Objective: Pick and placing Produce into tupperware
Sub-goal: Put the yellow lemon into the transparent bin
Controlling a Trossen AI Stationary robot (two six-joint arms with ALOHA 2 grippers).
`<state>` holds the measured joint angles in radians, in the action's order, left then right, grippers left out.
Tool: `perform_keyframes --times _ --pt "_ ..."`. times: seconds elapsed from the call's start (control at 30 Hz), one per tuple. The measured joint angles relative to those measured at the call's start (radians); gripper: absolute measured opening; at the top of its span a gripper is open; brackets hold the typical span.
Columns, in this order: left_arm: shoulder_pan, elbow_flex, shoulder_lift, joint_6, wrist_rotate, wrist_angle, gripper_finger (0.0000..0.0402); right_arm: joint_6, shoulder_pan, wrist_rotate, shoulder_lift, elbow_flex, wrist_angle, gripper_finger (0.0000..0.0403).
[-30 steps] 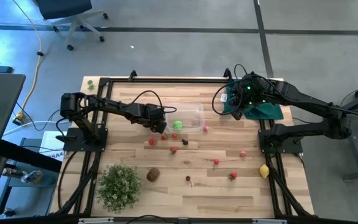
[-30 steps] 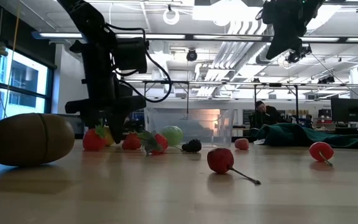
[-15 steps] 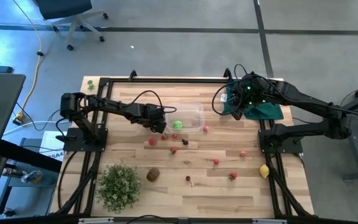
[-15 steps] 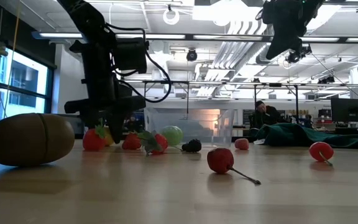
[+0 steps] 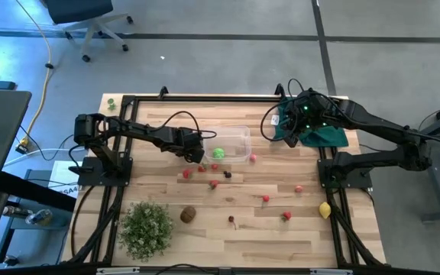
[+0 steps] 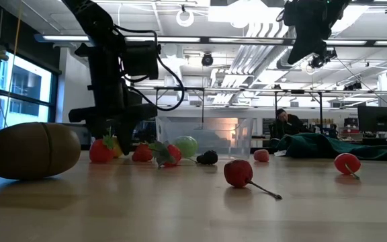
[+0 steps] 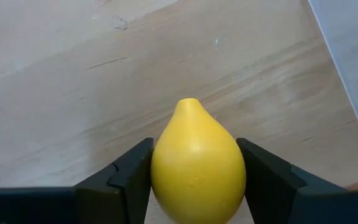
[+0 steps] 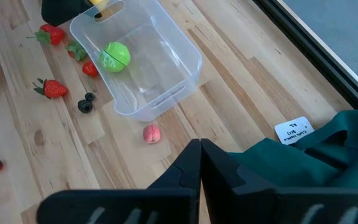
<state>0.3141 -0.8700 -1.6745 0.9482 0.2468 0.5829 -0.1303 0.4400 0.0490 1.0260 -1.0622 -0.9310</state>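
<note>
A yellow lemon [image 7: 197, 168] sits between the fingers of my left gripper [image 7: 194, 155], which is low over the wood just left of the tupperware [image 5: 235, 143], a clear tub. A green ball [image 8: 115, 55] lies inside the tub. More produce is scattered on the table: strawberries [image 5: 187, 173], small red fruits [image 5: 266, 198], a brown kiwi [image 5: 188, 215] and a second lemon [image 5: 325, 209]. My right gripper [image 8: 199, 155] is shut on nothing and hangs high above the dark green cloth [image 5: 323, 136] at the far right. My left gripper pinches the lemon by its two round sides [image 7: 160, 171], one finger on each. The fingers [image 6: 123, 134] come steeply down from above, slanting in from the table's left. The lemon's pointed tip [image 7: 189, 102] sticks out past the fingertips. Whether it is clear of the wood does not show.
A bushy green plant [image 5: 145, 227] stands at the near left. A dark berry [image 8: 86, 106] and a pink fruit [image 8: 151, 134] lie beside the tub. The black frame rail [image 5: 205, 98] runs along the far edge. Bare wood lies along the near right.
</note>
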Motion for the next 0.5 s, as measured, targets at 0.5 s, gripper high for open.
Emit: perform_keyframes --times 0.5 --pt "0.0 0.0 0.057 0.002 0.028 0.024 0.0193 0.0 0.0 0.0 0.0 0.0 0.0 0.0"
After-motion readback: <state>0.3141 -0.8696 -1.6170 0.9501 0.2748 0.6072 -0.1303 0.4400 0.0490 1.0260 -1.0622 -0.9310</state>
